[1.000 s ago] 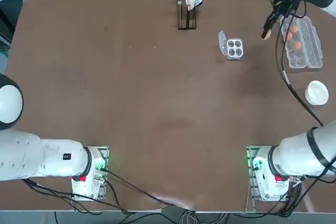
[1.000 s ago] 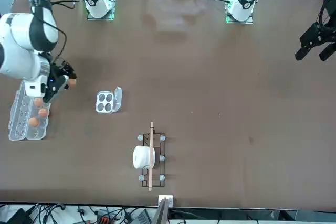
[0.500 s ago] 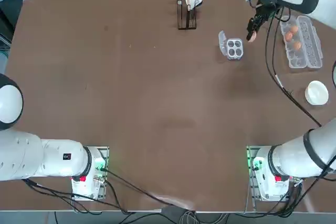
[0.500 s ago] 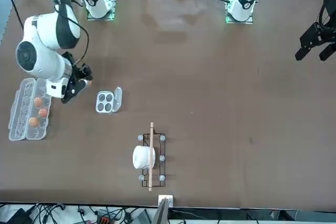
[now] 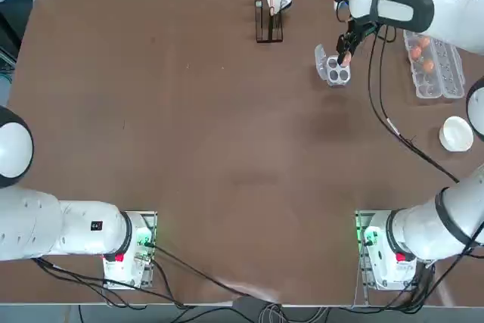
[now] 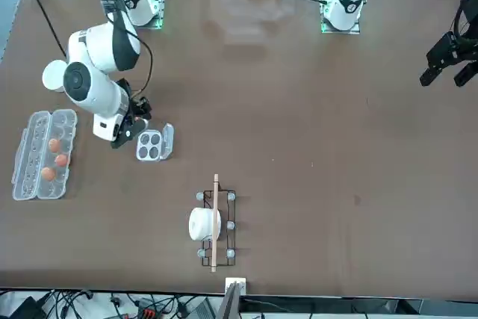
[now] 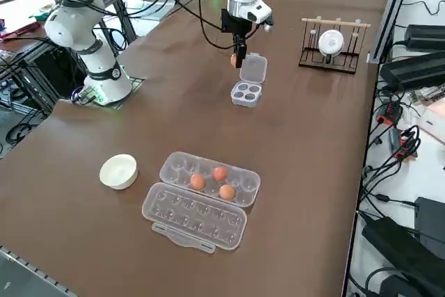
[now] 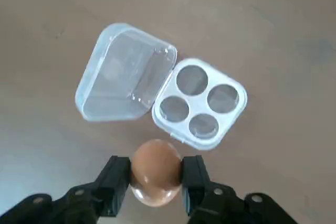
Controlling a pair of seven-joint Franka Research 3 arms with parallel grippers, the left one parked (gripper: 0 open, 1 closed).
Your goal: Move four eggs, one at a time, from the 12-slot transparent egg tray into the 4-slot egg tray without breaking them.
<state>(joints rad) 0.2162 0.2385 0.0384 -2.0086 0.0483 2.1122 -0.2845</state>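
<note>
— State the condition of the right gripper (image 8: 156, 182).
— Its fingers (image 8: 116, 182) are closed on an egg (image 8: 156, 171), one on each side, the shell pinched between them. No crack shows on the side in view.
— Position of the gripper?
— Above the worktop (image 5: 212, 141), close to the small tray (image 8: 199, 103), at the right arm's end.
— Contents of the small tray?
— Four round cups, all vacant. Its clear lid (image 8: 126, 74) lies open, hinged to one side.
— And the long tray (image 7: 210, 179)?
— On the worktop, well apart from the small tray, its clear lid (image 7: 195, 215) folded open. Three eggs (image 7: 220, 173) sit in its cups; the remaining cups hold nothing.
— Other containers?
— One white bowl (image 7: 119, 172), upright near the long tray, nothing seen inside. Farther off, a dark wire rack (image 7: 334, 46) stands with a wooden bar (image 7: 337, 22) along its top and a white roundish item (image 7: 331, 42) on it.
</note>
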